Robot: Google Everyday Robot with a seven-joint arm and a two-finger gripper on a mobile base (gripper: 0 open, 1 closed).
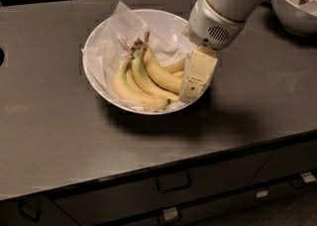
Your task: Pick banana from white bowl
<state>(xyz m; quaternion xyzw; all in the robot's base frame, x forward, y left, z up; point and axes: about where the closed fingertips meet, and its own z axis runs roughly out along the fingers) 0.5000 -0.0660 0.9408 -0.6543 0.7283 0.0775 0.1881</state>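
The white bowl, wide, shallow and lined with crumpled white paper, stands on the dark counter. In it lies the banana, long and curved with a thin stem pointing to the back. It rests against three joined greener bananas on its left. Two shorter bananas lie on its right. My gripper hangs from the white arm over the bowl's right rim. Its tip is down at the right ends of the bananas, and it hides part of the short ones.
A smaller white bowl with reddish food stands at the back right of the counter. The counter's front edge runs above drawers with handles. A dark tiled wall lies behind.
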